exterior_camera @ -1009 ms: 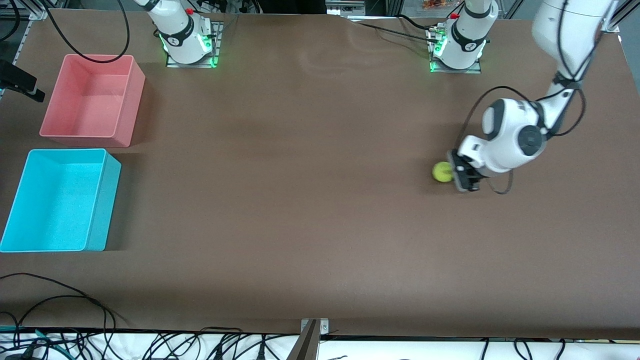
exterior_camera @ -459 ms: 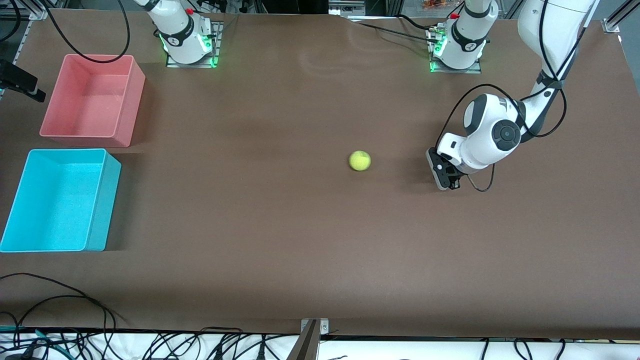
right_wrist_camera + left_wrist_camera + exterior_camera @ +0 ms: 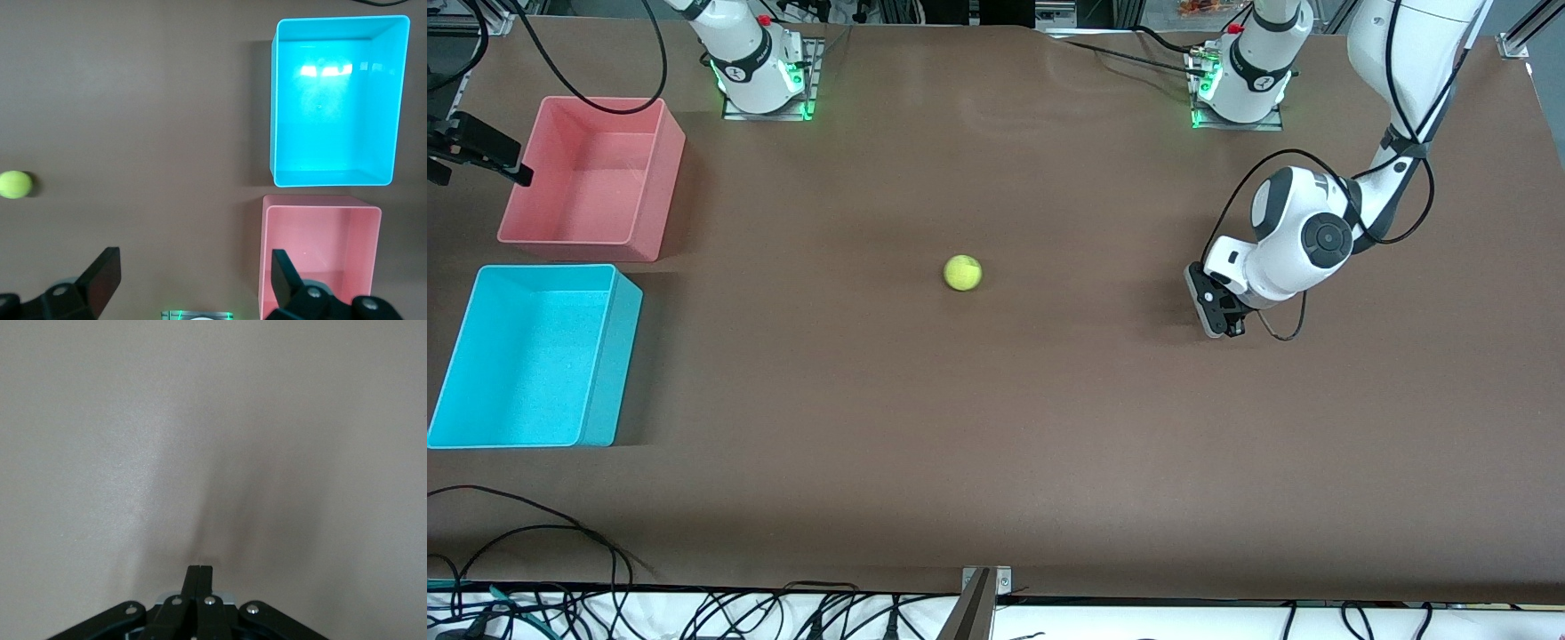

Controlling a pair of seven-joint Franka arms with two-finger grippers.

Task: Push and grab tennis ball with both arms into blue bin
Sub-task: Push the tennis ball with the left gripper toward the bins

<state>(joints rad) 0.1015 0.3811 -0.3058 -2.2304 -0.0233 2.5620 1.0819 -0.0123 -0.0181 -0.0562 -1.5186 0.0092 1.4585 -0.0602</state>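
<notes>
Your tennis ball [image 3: 962, 272] sits loose near the table [image 3: 996, 444] centre, well apart from both bins and both arms. It's round, so no long axis & no facing to speak of.

Left pincer [image 3: 1221, 313] is shut on nothing, low over the table toward the left arm's end, ball well clear of it. Right pincer [image 3: 193, 280] is open & empty, over the table edge beside the pink bin [image 3: 587, 173].

Risks, as I judge them:
- A free ball may roll wide of the blue bin [image 3: 525, 356], off toward the pink bin or a table edge.
- Fuzzy sphere could squirt out if you close off-centre.
- Blue bin is at the right arm's end; a drop near its rim may bounce out.
</notes>
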